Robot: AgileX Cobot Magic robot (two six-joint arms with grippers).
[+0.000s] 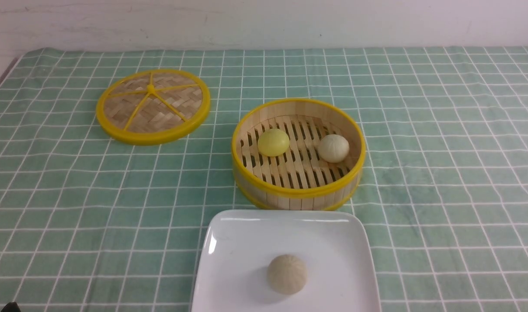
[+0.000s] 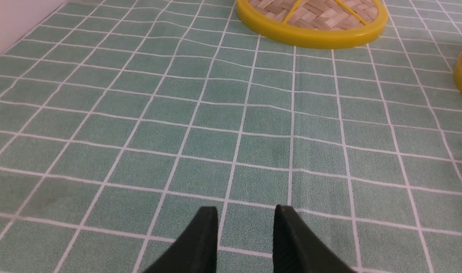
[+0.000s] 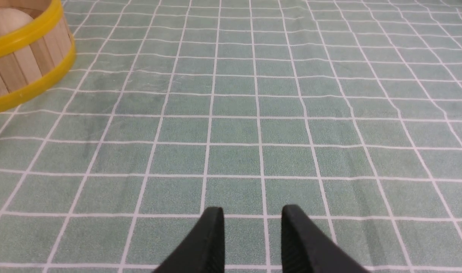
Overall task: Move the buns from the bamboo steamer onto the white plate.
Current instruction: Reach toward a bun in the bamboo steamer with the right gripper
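Green white-gridded tablecloth, pale wall behind. Both grippers, left and right, spread, cloth between fingers. Bamboo steamer, two buns inside, seen ahead, between grippers.

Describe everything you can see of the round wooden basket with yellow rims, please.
The round, deep, light-wood basket with yellow rims sits upright and open on the checked green cloth, just beyond the white plate. Its floor is slatted, apparently bamboo. Inside rest a pale-yellow bun, left, and a cream-white bun, right.
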